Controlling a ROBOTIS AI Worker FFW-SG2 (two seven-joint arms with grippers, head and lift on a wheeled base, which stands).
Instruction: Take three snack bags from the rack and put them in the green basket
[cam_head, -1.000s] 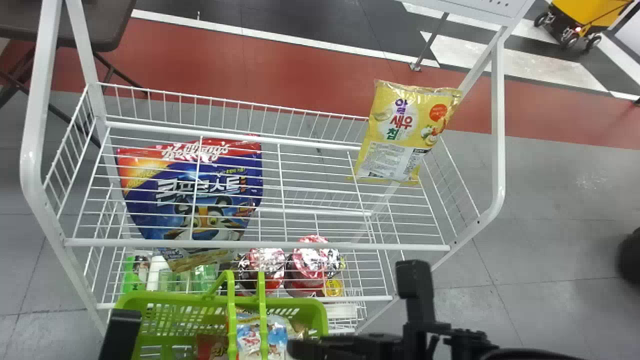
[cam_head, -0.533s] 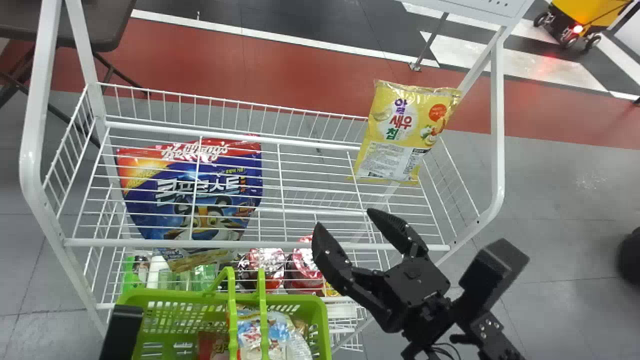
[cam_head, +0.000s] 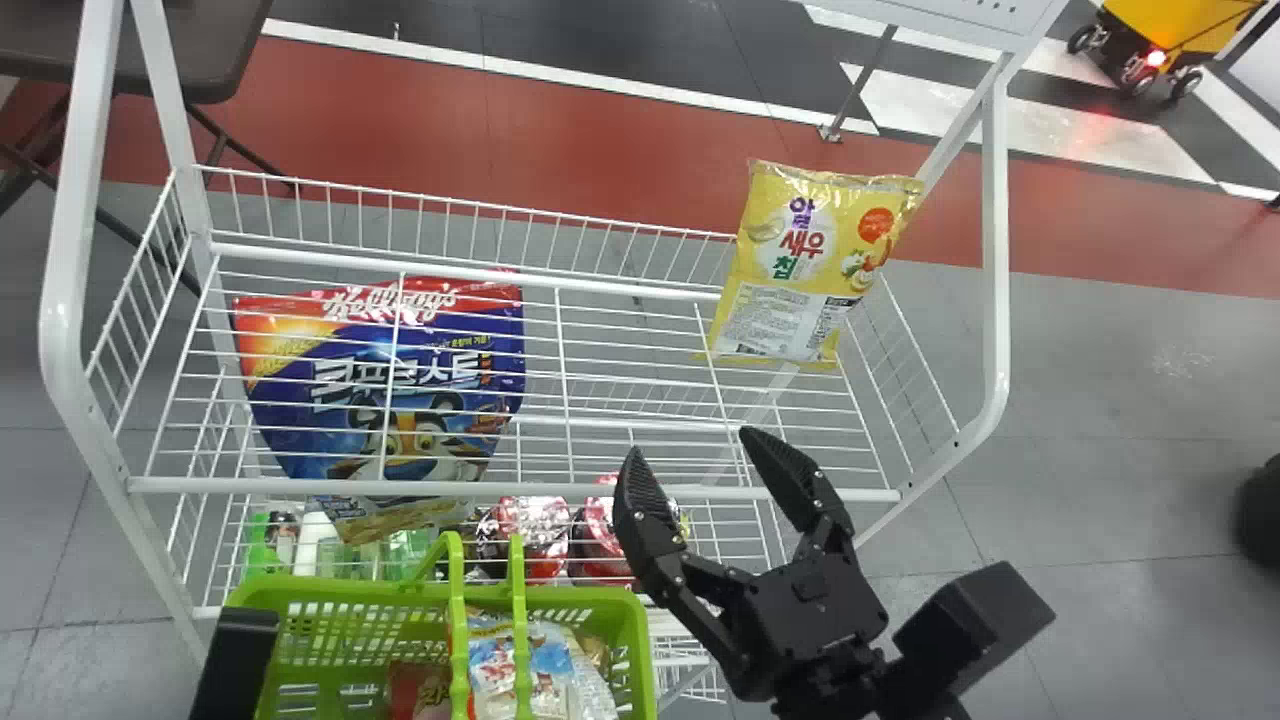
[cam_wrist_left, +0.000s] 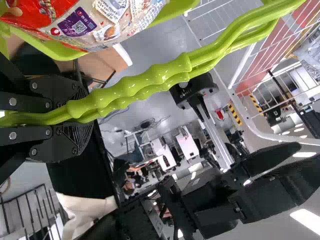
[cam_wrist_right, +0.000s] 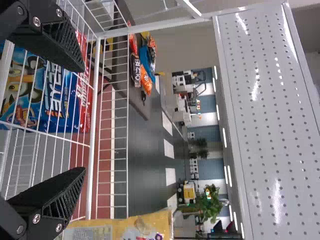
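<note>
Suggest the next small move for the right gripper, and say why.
Probably ease the right gripper forward and to the right, toward the yellow snack bag: its fingers are open with nothing between them, and that bag is at the right end of the rack. The left gripper has the basket handles.

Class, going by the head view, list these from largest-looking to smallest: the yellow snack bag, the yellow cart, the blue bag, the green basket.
1. Blue bag and green basket: too alike to rank, as the basket is cut off at the bottom edge
2. Yellow snack bag
3. Yellow cart
</note>
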